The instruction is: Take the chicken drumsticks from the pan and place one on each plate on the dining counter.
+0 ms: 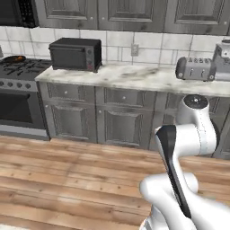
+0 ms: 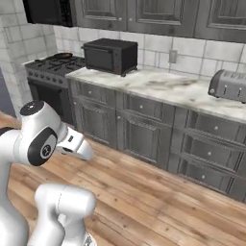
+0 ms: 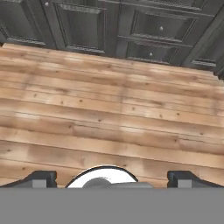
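Here the gripper [image 3: 111, 178] stood released, its two dark fingertips [image 3: 41, 178] set wide apart at the foot of the hand view, with nothing between them, hanging over the bare wooden floor [image 3: 109, 118] and facing the grey cabinet doors [image 3: 87, 26]. No lettering or brand could be read anywhere. Beyond the floor ran the marble worktop [image 1: 134, 76], carrying a black toaster oven [image 1: 75, 54] and a silver toaster [image 1: 194, 68]. Far left, on the stove [image 1: 20, 69], sat the pan [image 1: 14, 59], something orange-brown in it; its handle direction could not be told.
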### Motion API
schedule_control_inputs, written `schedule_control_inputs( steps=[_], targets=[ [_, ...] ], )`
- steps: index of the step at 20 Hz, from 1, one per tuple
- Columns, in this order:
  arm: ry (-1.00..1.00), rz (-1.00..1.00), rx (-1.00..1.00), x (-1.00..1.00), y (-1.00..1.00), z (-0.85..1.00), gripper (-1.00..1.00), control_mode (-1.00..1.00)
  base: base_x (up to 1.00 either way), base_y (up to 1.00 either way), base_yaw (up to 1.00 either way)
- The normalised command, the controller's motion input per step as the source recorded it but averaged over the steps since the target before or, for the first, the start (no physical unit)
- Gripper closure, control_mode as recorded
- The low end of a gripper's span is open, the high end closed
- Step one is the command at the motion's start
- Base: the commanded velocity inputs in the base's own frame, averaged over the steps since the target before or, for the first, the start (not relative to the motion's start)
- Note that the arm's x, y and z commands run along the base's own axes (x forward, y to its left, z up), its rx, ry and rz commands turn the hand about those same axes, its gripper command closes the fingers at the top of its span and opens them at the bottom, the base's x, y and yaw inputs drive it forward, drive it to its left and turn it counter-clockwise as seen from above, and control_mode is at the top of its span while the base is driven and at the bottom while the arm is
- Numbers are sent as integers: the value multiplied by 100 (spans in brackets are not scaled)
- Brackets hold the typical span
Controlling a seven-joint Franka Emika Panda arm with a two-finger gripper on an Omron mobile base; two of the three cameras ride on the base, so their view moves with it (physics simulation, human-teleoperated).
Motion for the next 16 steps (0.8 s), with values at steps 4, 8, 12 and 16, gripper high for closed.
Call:
schedule_control_inputs(
  steps=[4,8,12,16],
  targets=[
    [0,0,0,0,0,0,-100,100,96,0,40],
    [0,0,0,0,0,0,-100,100,95,0,38],
    [0,0,0,0,0,0,-100,100,97,0,36],
    [0,0,0,0,0,0,-100,100,100,19,17]
  ],
)
